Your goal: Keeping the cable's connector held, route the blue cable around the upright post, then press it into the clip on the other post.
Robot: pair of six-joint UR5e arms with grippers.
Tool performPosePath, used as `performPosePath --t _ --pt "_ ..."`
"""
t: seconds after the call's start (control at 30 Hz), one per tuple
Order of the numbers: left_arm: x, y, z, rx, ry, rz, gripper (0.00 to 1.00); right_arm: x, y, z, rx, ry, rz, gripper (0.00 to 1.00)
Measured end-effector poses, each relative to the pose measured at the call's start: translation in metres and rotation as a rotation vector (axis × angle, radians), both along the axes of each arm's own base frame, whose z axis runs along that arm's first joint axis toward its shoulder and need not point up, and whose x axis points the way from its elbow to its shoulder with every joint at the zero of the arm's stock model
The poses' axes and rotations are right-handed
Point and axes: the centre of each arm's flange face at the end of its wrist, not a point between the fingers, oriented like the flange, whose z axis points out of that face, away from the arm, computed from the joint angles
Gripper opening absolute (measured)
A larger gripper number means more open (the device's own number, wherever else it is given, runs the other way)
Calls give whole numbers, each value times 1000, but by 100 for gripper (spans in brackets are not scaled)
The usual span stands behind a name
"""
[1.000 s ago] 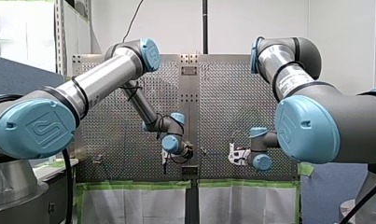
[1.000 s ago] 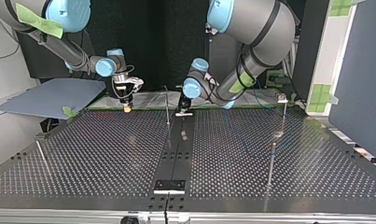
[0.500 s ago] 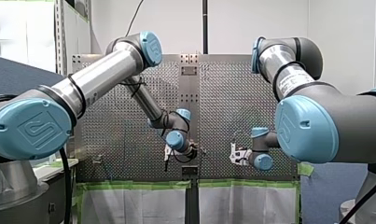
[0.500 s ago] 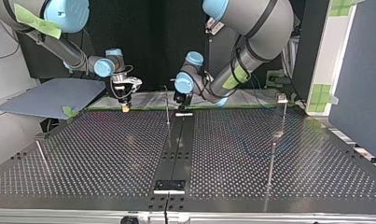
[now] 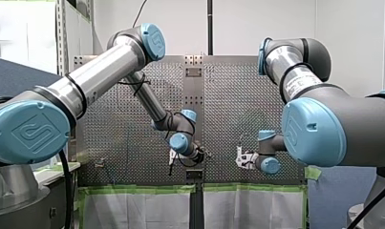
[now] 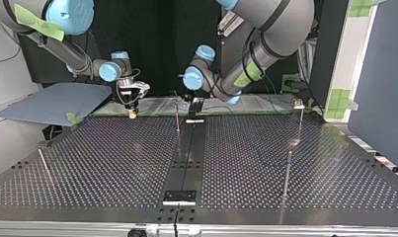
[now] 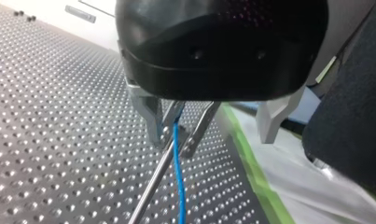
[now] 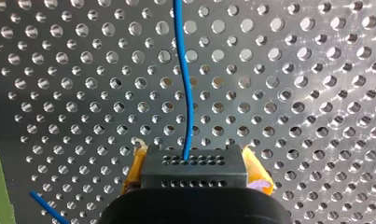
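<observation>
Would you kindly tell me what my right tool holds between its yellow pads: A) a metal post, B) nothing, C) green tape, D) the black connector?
D: in the right wrist view the black connector sits clamped in my right tool, blue cable leaving it.

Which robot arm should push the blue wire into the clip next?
Probably my left. The left gripper is open on either side of the clip, where the blue cable runs. The right gripper is busy, shut on the connector.

Our left arm (image 5: 101, 69) and right arm (image 5: 295, 67) are silver tubes with dark grey joints, round light-blue logo-embossed caps (image 5: 30, 131) and green tape strips (image 6: 38, 22); our right gripper (image 8: 195, 161) wears yellow pads (image 8: 256, 170).
</observation>
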Motion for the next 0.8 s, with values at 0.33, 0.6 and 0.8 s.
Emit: performPosePath --t 0.33,0.6,0.8 --pt "-7 -10 0 -13 -21 -18 100 0 0 0 1 0 0 0" --pt "-7 -10 0 -14 -22 -12 100 0 0 0 1 0 0 0" --pt "-7 -10 0 -12 -22 -7 100 0 0 0 1 0 -1 0"
